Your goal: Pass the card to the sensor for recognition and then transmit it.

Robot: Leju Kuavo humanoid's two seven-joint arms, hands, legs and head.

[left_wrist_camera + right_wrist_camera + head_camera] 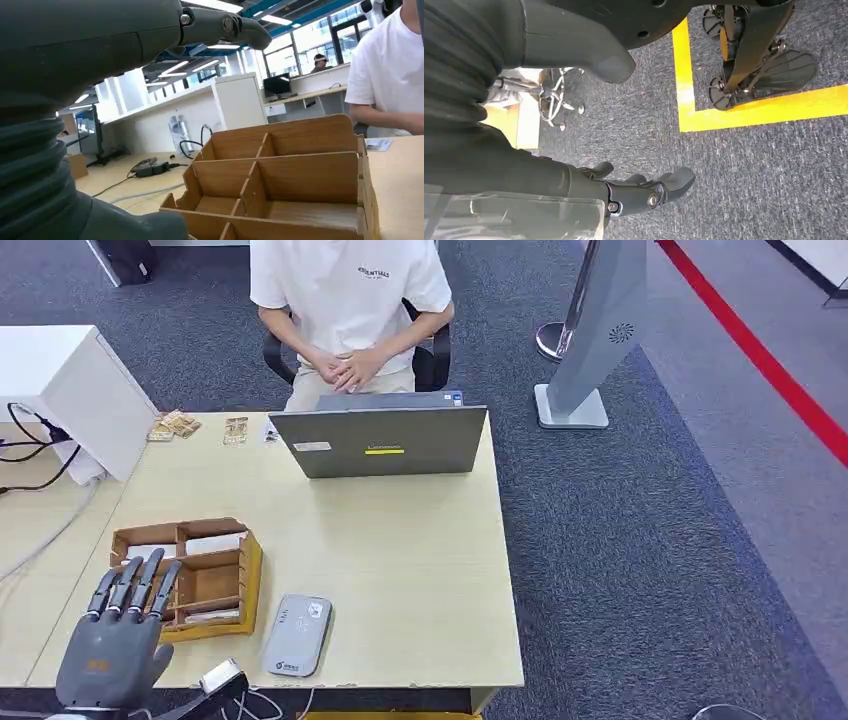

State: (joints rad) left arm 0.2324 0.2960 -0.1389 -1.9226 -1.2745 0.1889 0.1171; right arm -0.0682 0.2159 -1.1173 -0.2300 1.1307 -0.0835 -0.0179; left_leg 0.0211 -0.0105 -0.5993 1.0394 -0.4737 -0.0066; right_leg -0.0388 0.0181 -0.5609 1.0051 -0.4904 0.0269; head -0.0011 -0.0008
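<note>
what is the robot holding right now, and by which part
Nothing. The left hand hovers with fingers spread before the wooden organizer; the right hand hangs over the floor, empty.

Surface: one
Box: one, wooden, with dividers, near left
Reader: one, grey, near edge, right of the box
Laptop: one, far side, lid up
Card piles: about three, far left
Person: one, seated beyond the laptop
Hands: left hand, right hand
</note>
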